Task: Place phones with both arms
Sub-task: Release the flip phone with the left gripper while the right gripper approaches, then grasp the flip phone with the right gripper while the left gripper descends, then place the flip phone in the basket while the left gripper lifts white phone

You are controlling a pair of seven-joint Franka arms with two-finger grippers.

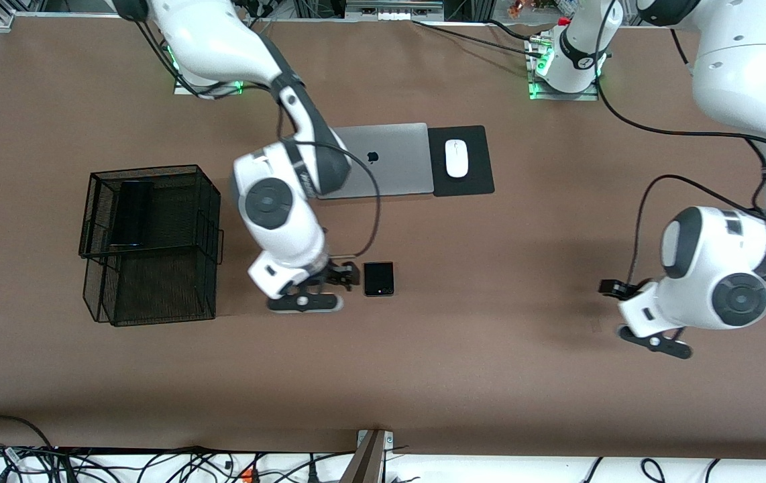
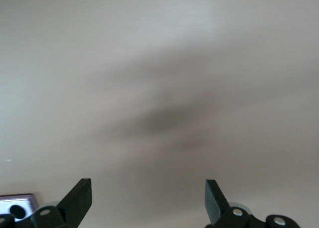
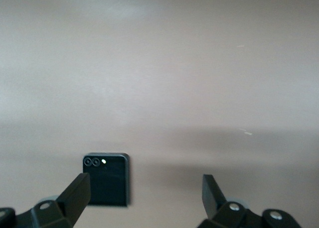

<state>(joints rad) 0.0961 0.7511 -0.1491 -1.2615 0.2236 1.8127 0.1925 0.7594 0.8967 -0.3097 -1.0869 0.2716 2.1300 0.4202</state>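
Just right pincer (image 1: pixel 349 275) beside dark phone (image 1: pixel 378 279), spread wide

The lavender-white phone (image 2: pixel 17 206) only peeks in at a corner of the left wrist view, cut off by the edge and partly covered by the left gripper (image 2: pixel 148 200), so you get just a pale slab with a dark rim. From the front, that phone is hidden under the left arm (image 1: pixel 718 282). The laptop (image 1: pixel 390 159) has one end covered by the right arm (image 1: pixel 282 201). The long black phone (image 1: pixel 133 213) sits inside the wire basket (image 1: pixel 155 282), seen through mesh, details too dim to tell. Both wrist views are soft, and the bench (image 2: pixel 159 63) there is just a blur.
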